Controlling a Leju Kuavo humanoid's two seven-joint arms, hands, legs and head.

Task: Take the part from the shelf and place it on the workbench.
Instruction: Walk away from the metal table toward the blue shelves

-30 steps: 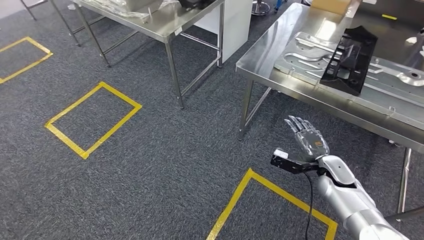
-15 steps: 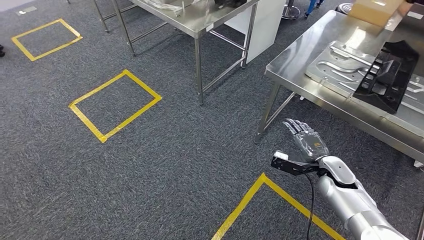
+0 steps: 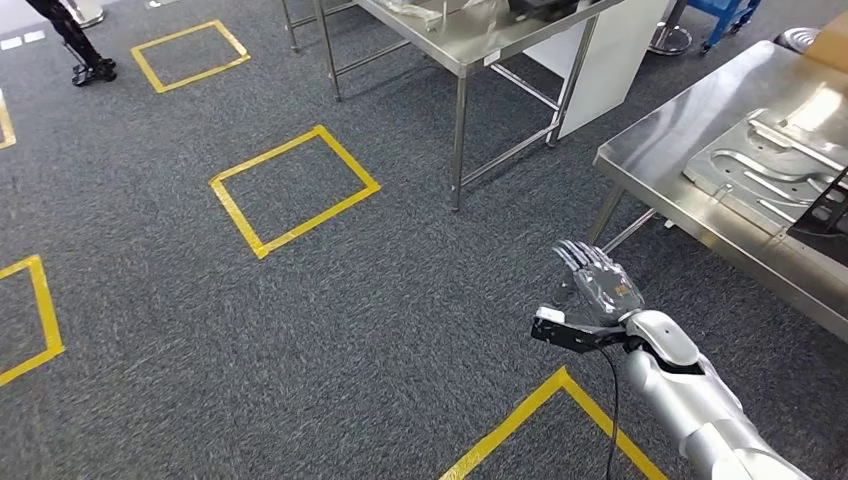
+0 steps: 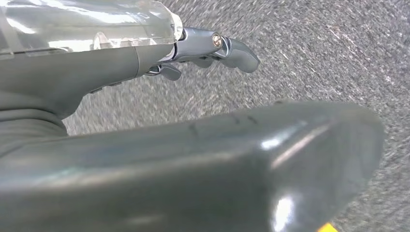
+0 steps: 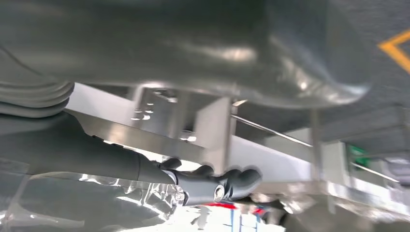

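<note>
Hovering over the grey carpet with fingers extended and apart, the right hand [image 3: 600,287] holds nothing; the left hand [image 4: 212,48] also hangs over carpet, fingers open and holding nothing. The black part [image 3: 828,212] shows at the far right edge of the head view, lying on a grey moulded tray [image 3: 770,165] on the steel worktop [image 3: 660,160] — most of it is cut off. It looks like rigid ribbed plastic, probably light and stiff; gripping an outer rib or edge would likely be safest.
</note>
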